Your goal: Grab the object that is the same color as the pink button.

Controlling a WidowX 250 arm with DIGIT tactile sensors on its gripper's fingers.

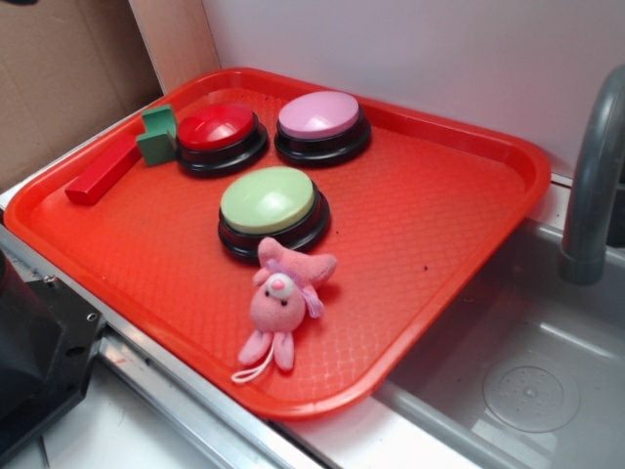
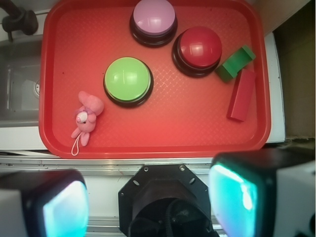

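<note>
The small pink plush bunny lies on the red tray near its front edge, just in front of the green button, with its white loop cord trailing toward the rim. In the wrist view the bunny is at the tray's lower left. The pink-domed button stands at the tray's back; in the wrist view it is at top centre. My gripper is open and empty, high above the robot base and off the tray, with its fingers wide apart. It does not show in the exterior view.
A green-domed button and a red-domed button stand on the tray. A green block and a red block lie at its left end. A sink with a grey faucet is to the right. The black robot base is at front left.
</note>
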